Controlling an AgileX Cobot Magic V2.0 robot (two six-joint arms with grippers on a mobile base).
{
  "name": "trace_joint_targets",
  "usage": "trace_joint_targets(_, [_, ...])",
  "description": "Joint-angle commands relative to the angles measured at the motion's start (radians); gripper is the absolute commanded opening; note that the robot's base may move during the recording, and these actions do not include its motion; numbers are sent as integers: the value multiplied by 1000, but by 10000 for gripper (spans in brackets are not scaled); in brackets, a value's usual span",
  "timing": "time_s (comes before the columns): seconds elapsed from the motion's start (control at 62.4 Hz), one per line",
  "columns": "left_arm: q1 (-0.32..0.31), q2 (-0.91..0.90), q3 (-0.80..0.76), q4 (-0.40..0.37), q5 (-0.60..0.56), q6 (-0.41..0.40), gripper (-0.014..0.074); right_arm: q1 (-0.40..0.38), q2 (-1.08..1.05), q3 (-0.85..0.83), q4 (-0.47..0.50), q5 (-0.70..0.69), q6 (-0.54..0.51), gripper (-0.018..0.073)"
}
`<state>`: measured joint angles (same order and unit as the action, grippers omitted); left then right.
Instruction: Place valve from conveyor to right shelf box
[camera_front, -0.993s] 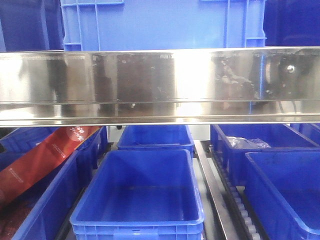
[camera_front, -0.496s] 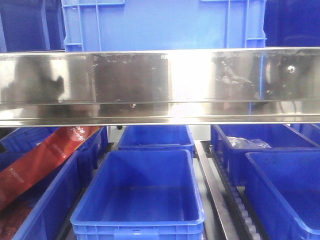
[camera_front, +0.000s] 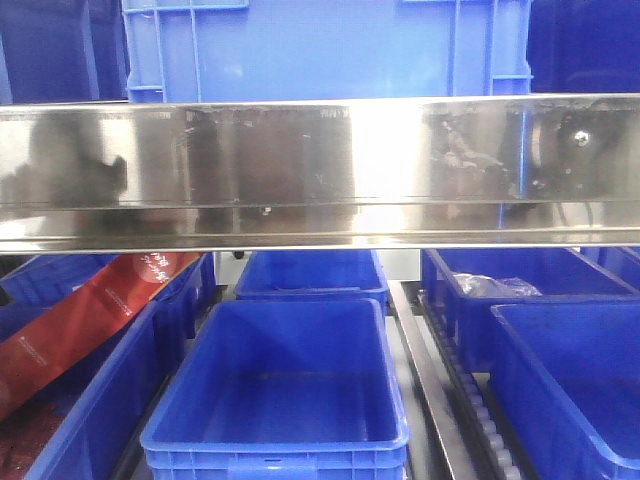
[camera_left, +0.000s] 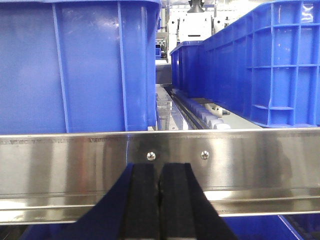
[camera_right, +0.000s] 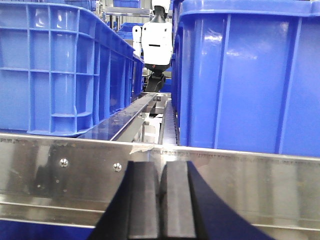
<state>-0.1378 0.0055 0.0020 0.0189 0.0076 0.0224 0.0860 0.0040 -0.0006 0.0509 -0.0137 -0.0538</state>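
The left gripper and right gripper are both pressed closed with nothing between the pads, each before a steel shelf rail. Only the front view shows the lower blue bins and a red package; only the wrist views show a distant white robot. No valve appears anywhere.

Many blue bins, one red strip

Left gripper, right gripper: jaws closed, empty.
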Motion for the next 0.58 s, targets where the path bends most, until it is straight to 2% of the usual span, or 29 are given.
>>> trace_joint_targets(0.0, [4, -6, -2, 4, -27, -9, -111, -3, -4, 1, -8, -22, 3, -167])
trace_joint_targets(0.56, [4, -6, -2, 4, -27, -9, -111, -3, -4, 1, -8, -22, 3, -167])
